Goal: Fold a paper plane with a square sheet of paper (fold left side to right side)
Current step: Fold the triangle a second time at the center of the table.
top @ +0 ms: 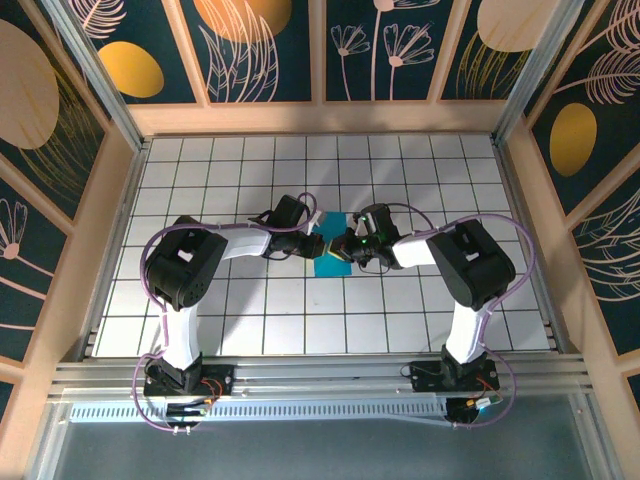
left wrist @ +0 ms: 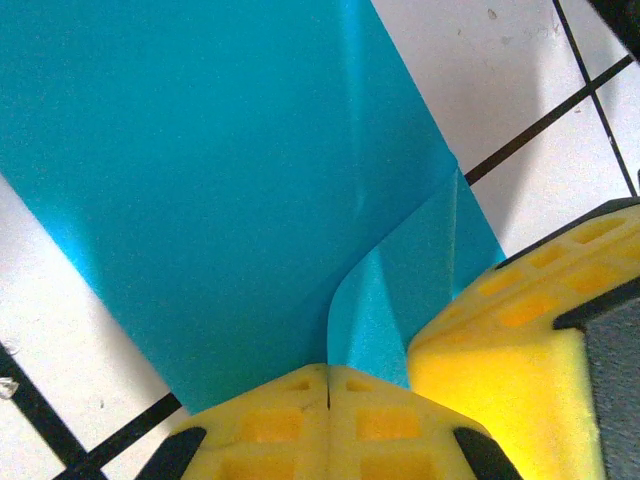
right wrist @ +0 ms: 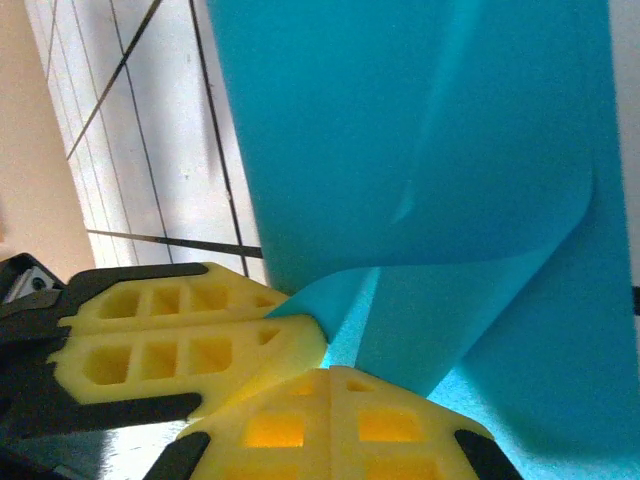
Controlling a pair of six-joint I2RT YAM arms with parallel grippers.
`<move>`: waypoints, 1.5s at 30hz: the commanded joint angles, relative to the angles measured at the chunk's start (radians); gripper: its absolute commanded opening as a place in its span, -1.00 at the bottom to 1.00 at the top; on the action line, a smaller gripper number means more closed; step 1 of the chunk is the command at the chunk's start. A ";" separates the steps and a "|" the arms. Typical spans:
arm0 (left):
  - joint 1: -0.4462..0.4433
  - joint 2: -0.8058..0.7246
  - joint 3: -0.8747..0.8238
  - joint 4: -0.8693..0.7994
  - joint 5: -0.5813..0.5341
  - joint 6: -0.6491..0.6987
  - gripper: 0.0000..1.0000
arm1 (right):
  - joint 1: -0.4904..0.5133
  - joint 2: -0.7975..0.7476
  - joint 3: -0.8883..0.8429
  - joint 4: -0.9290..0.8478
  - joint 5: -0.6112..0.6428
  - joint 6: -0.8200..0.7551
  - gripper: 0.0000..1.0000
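Observation:
The square sheet of paper [top: 326, 266] is bright cyan and lies flat on the white grid tiles at the table's middle. One corner is lifted into a curled flap [left wrist: 395, 315]. My left gripper [left wrist: 328, 378] is shut, and the flap's corner is pinched between its yellow fingers [right wrist: 180, 335]. My right gripper [right wrist: 330, 378] is shut too, its tips against the foot of the flap [right wrist: 440, 320]; whether any paper lies between them is hidden. In the top view the left gripper [top: 325, 244] and right gripper [top: 346, 250] meet tip to tip over the sheet's middle.
The tiled table [top: 240, 320] is walled by a wooden frame [top: 320, 118] at the back and both sides. The right gripper's yellow finger [left wrist: 520, 340] crowds the left wrist view. Both arm bases [top: 185, 380] stand at the near rail.

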 commanded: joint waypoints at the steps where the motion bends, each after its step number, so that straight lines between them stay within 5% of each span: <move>1: 0.009 0.033 0.014 -0.024 -0.004 0.022 -1.00 | 0.010 0.023 0.010 -0.047 0.028 -0.019 -1.00; 13: 0.009 0.027 0.014 -0.019 0.001 0.016 -0.98 | 0.010 0.032 0.024 -0.147 0.072 -0.061 -1.00; 18: 0.009 -0.006 0.009 -0.011 -0.029 -0.009 -0.61 | 0.010 0.040 0.014 -0.175 0.089 -0.073 -1.00; 27: 0.010 -0.163 -0.005 -0.078 -0.152 -0.013 -0.29 | 0.010 0.031 -0.002 -0.155 0.092 -0.069 -1.00; 33: 0.010 -0.283 -0.053 -0.133 -0.088 -0.063 -0.53 | 0.010 0.025 -0.002 -0.147 0.091 -0.069 -1.00; 39: 0.003 -0.331 -0.180 -0.045 0.139 -0.240 -0.80 | 0.010 0.025 -0.001 -0.147 0.089 -0.071 -1.00; 45: -0.036 -0.294 -0.198 -0.012 0.231 -0.335 -0.86 | 0.010 0.022 0.003 -0.152 0.090 -0.074 -1.00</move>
